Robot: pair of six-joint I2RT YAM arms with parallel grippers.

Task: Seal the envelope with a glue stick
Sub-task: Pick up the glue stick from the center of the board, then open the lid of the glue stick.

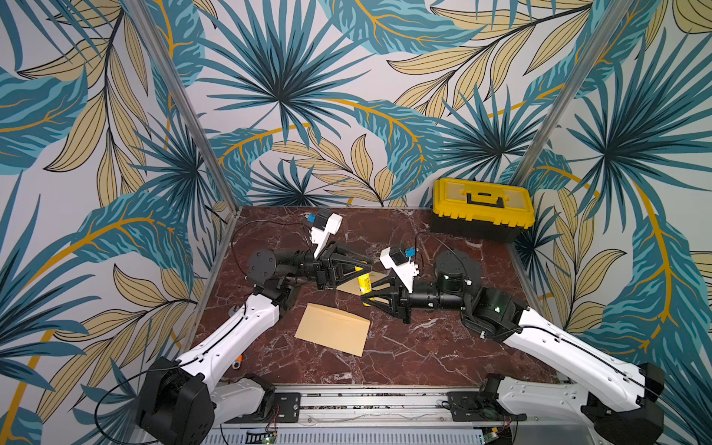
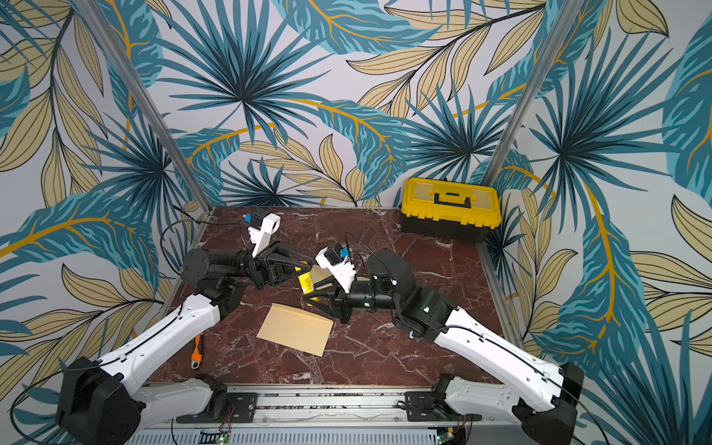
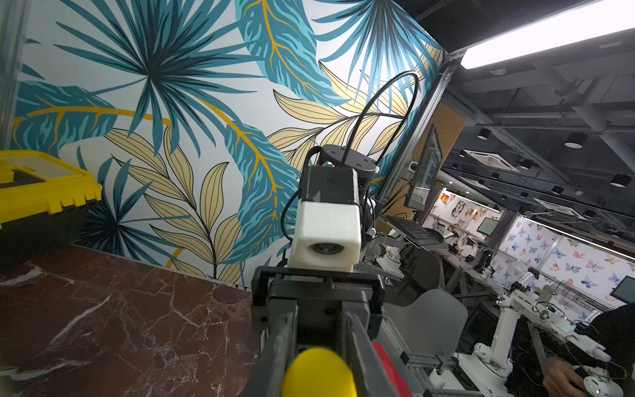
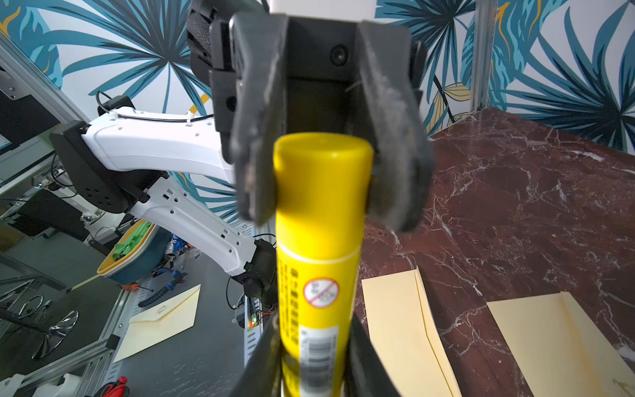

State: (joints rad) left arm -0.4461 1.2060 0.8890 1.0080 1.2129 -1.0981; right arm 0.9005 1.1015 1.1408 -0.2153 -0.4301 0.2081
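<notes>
Glue stick (image 4: 319, 240), a light, rigid, smooth plastic cylinder, is held above the marbled tabletop (image 1: 424, 346), clamped at its labelled barrel by the right gripper (image 4: 312, 350). Its cap (image 4: 323, 165) appears pinched by the left gripper (image 4: 326, 206). Slipping is best avoided by squarely gripped barrel and cap.

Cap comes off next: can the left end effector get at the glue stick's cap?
Likely yes: the left end effector clasps the cap; the right end effector grips the glue stick's labelled body.
</notes>
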